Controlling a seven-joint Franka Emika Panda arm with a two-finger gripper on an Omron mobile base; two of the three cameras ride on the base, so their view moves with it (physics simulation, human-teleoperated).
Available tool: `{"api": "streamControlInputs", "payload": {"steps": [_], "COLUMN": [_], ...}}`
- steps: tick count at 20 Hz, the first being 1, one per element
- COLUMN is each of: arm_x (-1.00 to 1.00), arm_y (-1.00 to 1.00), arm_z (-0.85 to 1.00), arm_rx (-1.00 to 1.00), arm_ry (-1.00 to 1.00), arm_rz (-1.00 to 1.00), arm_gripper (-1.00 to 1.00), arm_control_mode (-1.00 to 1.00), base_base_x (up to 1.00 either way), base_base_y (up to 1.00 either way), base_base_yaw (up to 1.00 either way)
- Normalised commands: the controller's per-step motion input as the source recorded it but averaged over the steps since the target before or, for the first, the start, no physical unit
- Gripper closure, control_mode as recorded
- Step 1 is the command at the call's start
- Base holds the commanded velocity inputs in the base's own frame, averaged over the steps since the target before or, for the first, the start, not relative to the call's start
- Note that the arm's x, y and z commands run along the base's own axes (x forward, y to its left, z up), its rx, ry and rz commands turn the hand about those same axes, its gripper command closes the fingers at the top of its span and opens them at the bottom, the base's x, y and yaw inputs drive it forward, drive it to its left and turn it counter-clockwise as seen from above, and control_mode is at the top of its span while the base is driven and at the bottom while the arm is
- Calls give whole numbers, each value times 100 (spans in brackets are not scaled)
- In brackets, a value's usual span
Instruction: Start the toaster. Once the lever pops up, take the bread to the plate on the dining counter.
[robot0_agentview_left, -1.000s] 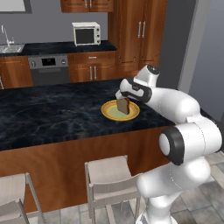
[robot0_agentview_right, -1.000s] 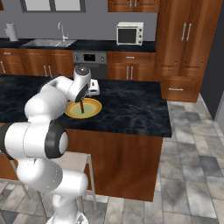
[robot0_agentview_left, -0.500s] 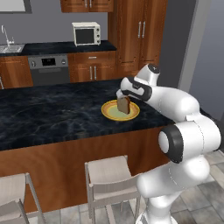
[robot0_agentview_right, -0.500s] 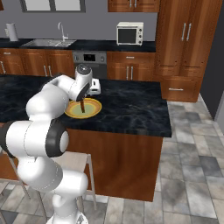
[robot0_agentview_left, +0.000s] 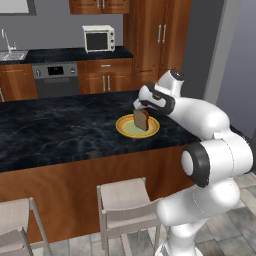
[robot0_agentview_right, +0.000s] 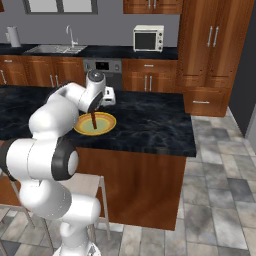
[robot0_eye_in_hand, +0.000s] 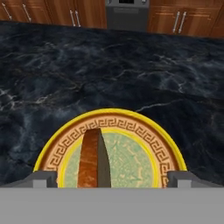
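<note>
Two base views from behind, left and right, sharing the dining counter (robot0_agentview_left: 60, 132), hand view close above the plate (robot0_eye_in_hand: 52, 148)

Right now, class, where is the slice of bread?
The bread stands on edge on the yellow plate, on the black dining counter, between the open gripper's fingers.

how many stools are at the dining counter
2: one stool below the plate, another at the left base view's bottom-left corner. More may sit out of frame.
</note>
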Motion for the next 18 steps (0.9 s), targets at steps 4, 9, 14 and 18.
{"api": "streamControlInputs", "payload": {"steps": [4, 9, 14, 18], "arm_x": [0, 0, -12, -48], "arm_y": [-10, -6, 3, 18], "arm_z": [19, 28, 35, 13], "arm_rx": [0, 0, 0, -2], "arm_ry": [0, 0, 0, 0], "arm_rz": [0, 0, 0, -2], "arm_gripper": [-100, -100, -100, -100], "arm_control_mode": [-100, -100, -100, -100], "base_base_x": [0, 0, 0, 0], "base_base_y": [0, 0, 0, 0], "base_base_yaw": [0, 0, 0, 0]}}
